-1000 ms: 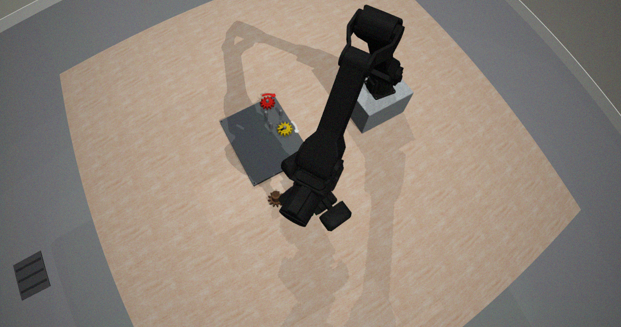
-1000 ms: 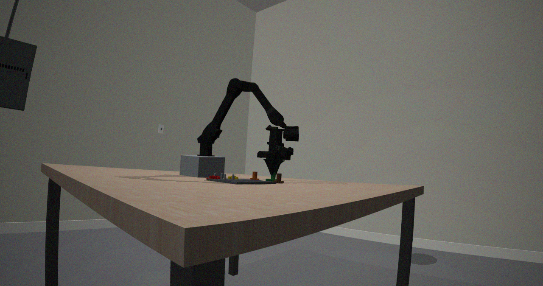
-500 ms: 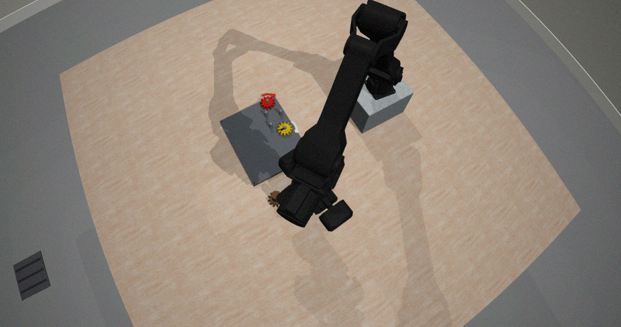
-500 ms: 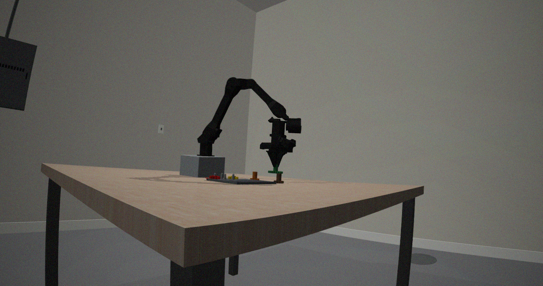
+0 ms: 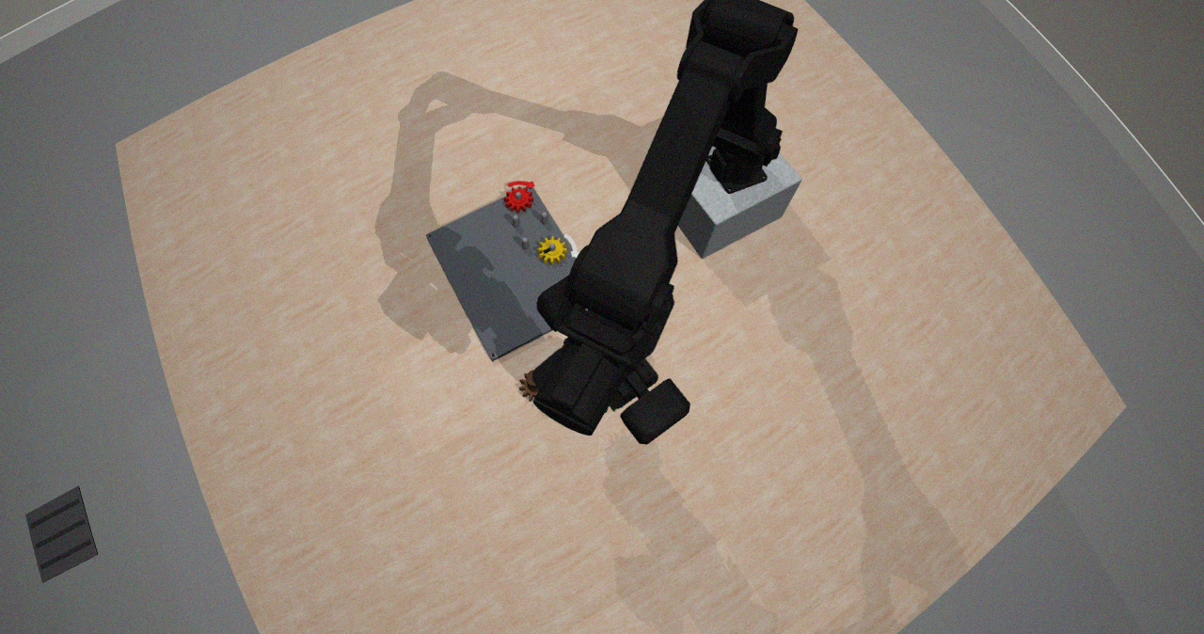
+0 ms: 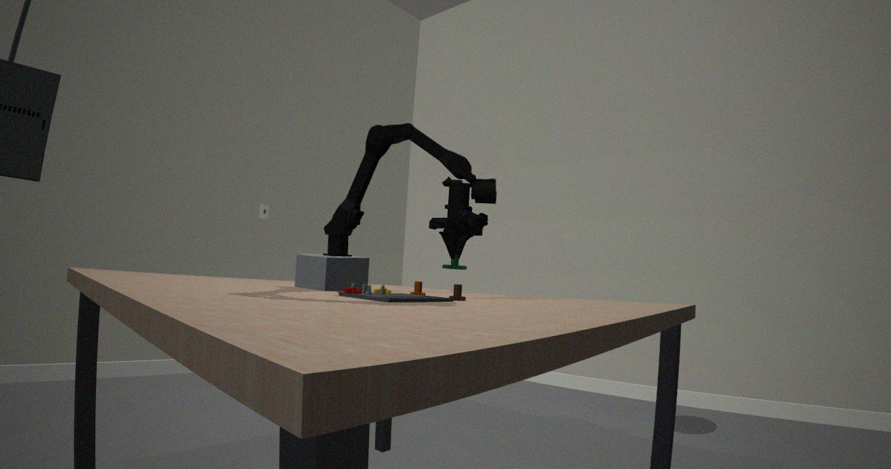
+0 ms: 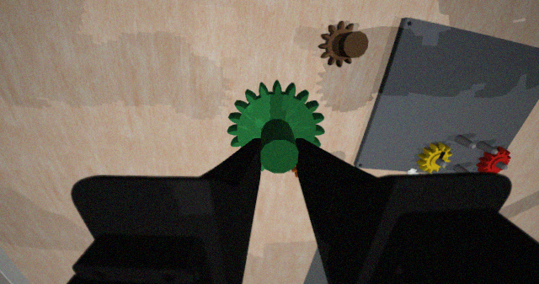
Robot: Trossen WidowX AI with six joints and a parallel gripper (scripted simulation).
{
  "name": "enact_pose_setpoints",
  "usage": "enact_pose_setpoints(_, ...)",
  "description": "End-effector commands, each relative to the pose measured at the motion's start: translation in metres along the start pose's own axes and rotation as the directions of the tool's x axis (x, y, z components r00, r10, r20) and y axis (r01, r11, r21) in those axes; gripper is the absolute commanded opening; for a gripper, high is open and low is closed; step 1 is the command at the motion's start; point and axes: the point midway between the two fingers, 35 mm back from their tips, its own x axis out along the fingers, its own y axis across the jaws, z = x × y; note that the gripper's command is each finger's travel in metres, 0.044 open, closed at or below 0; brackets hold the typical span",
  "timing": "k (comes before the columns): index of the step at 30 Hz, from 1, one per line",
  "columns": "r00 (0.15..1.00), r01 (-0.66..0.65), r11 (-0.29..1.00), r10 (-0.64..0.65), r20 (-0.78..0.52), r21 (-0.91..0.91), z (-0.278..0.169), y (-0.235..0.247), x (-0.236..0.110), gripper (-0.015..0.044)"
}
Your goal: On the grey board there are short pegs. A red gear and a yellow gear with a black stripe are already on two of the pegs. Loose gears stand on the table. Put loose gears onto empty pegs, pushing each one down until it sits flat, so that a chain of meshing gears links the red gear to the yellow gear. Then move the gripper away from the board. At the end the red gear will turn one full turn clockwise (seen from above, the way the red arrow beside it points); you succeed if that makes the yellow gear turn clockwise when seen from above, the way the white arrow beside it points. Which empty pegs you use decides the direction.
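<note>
My gripper (image 6: 455, 258) (image 7: 278, 146) is shut on the handle of the green gear (image 6: 454, 266) (image 7: 253, 115) and holds it well above the table. The brown gear (image 5: 528, 386) (image 6: 457, 291) (image 7: 355, 44) stands on the table by the board's edge. The orange gear (image 6: 418, 288) stands on the table; the gripper nearly hides it in the wrist view. The grey board (image 5: 471, 277) (image 6: 411, 299) (image 7: 446, 69) bears the red gear (image 5: 518, 199) (image 7: 493, 162), the yellow gear (image 5: 551, 252) (image 7: 431, 158) and three empty pegs, one of them this peg (image 5: 524, 244) between the gears' sides.
The arm's grey base block (image 5: 749, 213) (image 6: 332, 272) stands behind the board. A red arrow (image 5: 520, 183) and a white arrow (image 5: 572, 245) lie beside their gears. The arm hides one corner of the board in the top view.
</note>
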Motion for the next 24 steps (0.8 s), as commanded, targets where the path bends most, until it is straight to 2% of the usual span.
enact_pose_setpoints(1,1.000,-0.008,1.000,0.008,0.012,0.009,0.003,0.001,-0.015,0.0000)
enact_pose_setpoints(18,1.000,-0.005,1.000,0.004,0.010,0.014,-0.002,-0.001,-0.062,0.0000)
enact_pose_setpoints(24,1.000,-0.004,1.000,0.004,0.010,0.014,-0.001,-0.004,-0.063,0.0000)
